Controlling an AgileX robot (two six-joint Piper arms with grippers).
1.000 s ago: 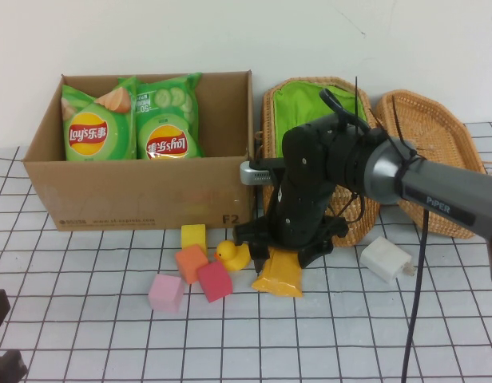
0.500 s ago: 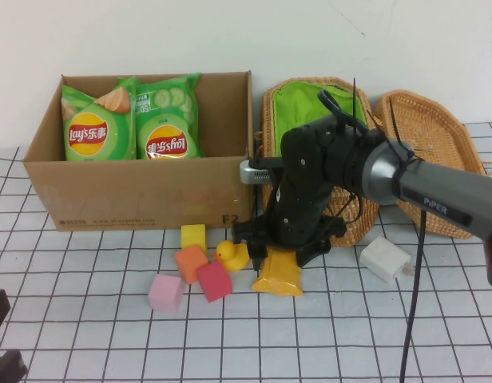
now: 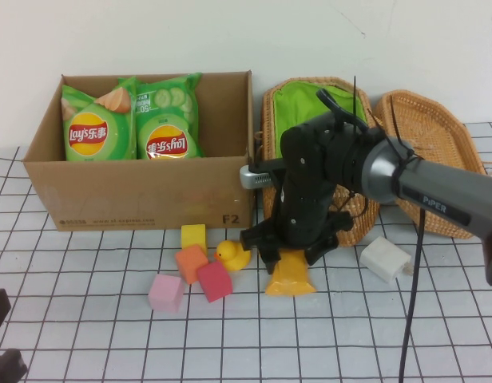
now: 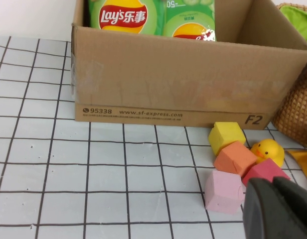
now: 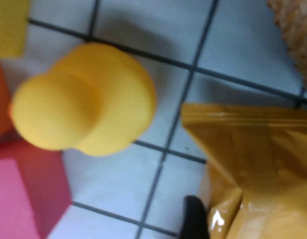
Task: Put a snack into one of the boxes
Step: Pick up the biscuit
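A yellow snack bag [image 3: 290, 276] sits on the gridded table in front of the wicker basket [image 3: 310, 108]. My right gripper [image 3: 291, 255] points down onto the bag's top and is shut on it; the bag is pinched and crumpled. In the right wrist view one dark fingertip [image 5: 194, 219] presses against the creased bag [image 5: 253, 164]. A cardboard box [image 3: 142, 195] at the back left holds two green Lay's chip bags [image 3: 130, 120]. My left gripper [image 3: 2, 363] is parked at the front left corner, shut and empty [image 4: 280, 209].
A yellow rubber duck [image 3: 230, 255] and yellow, orange, red and pink cubes [image 3: 194, 267] lie left of the snack bag. A white charger block [image 3: 386, 259] lies to its right. A wicker lid [image 3: 426, 152] leans beside the green-lined basket.
The right gripper has closed on the yellow bag; the bag has narrowed, bunched up and shifted slightly right. The left arm has not moved.
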